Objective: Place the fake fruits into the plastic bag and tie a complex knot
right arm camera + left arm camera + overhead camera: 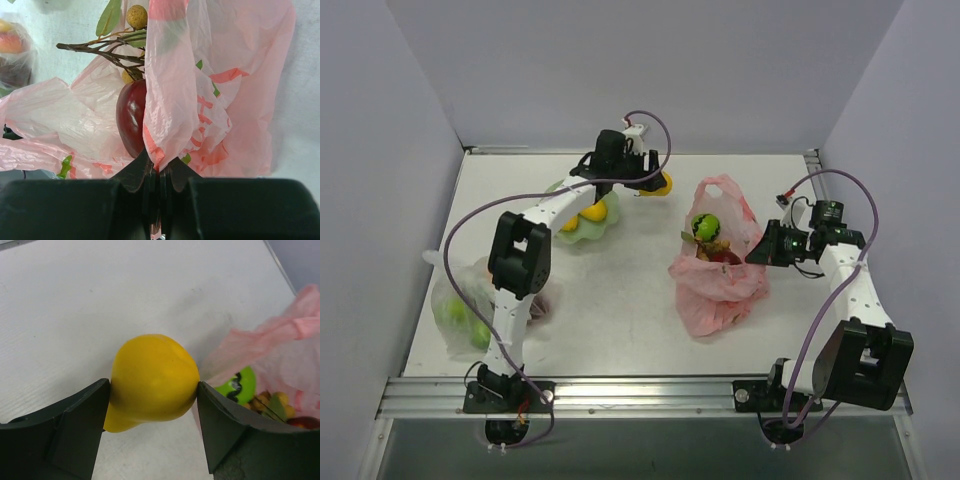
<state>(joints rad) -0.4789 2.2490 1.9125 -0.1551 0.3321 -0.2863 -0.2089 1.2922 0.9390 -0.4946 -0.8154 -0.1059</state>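
Note:
My left gripper [655,180] is shut on the yellow-orange fruit [152,380] and holds it above the table, left of the pink plastic bag [720,290]. The fruit also shows in the top view [663,184]. My right gripper [760,250] is shut on the bag's right edge [170,115] and holds the mouth open. Inside the bag lie the green round fruit [706,226], the red apple [131,117] and a brown fruit twig [107,50]. The bag's far side and the green fruit [240,385] show at the right of the left wrist view.
A green leafy plate [588,225] with two more yellow fruits [592,212] lies under the left arm. A clear colourless bag of fruits [460,305] sits at the table's left edge. Grey walls close in on three sides.

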